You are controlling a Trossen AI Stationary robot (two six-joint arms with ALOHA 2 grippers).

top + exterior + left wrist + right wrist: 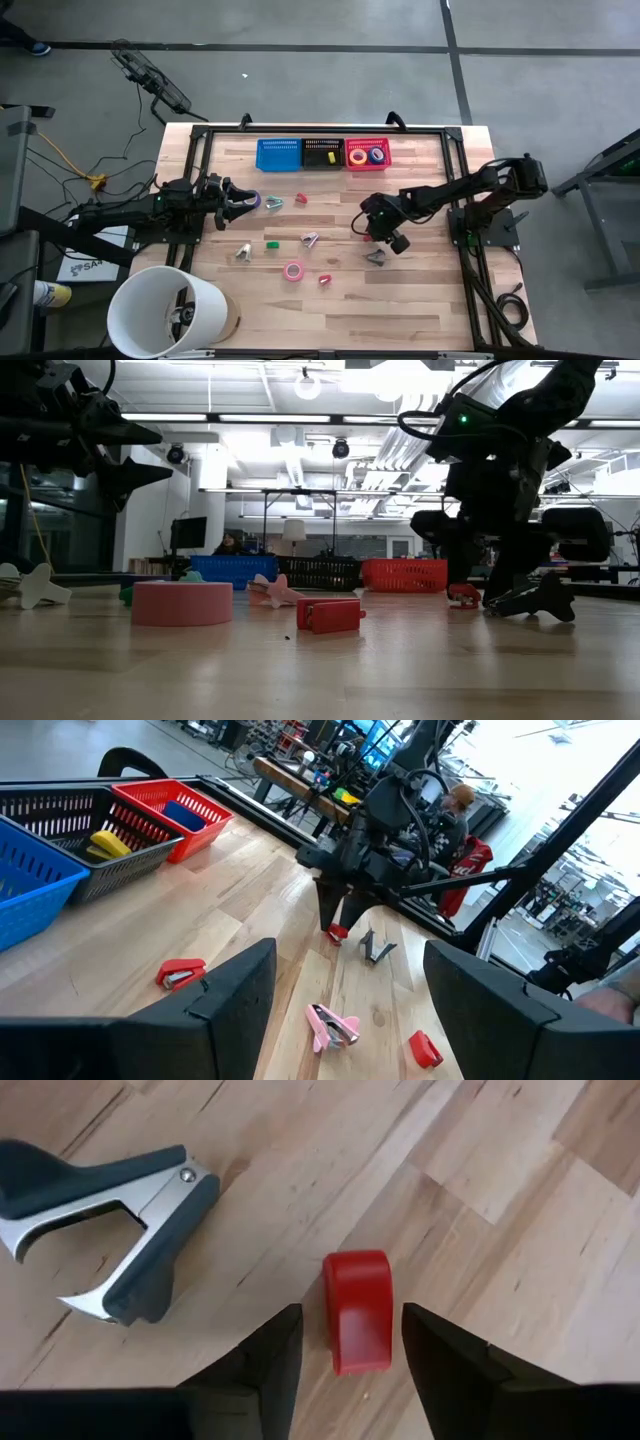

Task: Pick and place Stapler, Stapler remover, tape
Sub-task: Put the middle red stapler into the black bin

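Note:
My right gripper point(371, 233) point(349, 1316) points down near the table's middle right, open, its fingers standing on either side of a small red stapler point(357, 1312) that lies flat on the table; I see a gap on each side. A dark grey stapler remover point(110, 1230) point(377, 256) lies beside it. My left gripper point(241, 201) point(348, 960) is open and raised over the left side, next to the purple tape point(252, 200). The pink tape point(293, 270) lies flat near the front. Yellow and blue tape point(366, 155) sit in the red basket point(384, 164).
Blue basket point(278, 153) and black basket point(323, 153) stand beside the red one along the far edge. More staplers and removers lie scattered mid-table, among them a pink remover point(310, 238) and a red stapler point(325, 279). A big white cylinder point(165, 310) stands at the near left corner.

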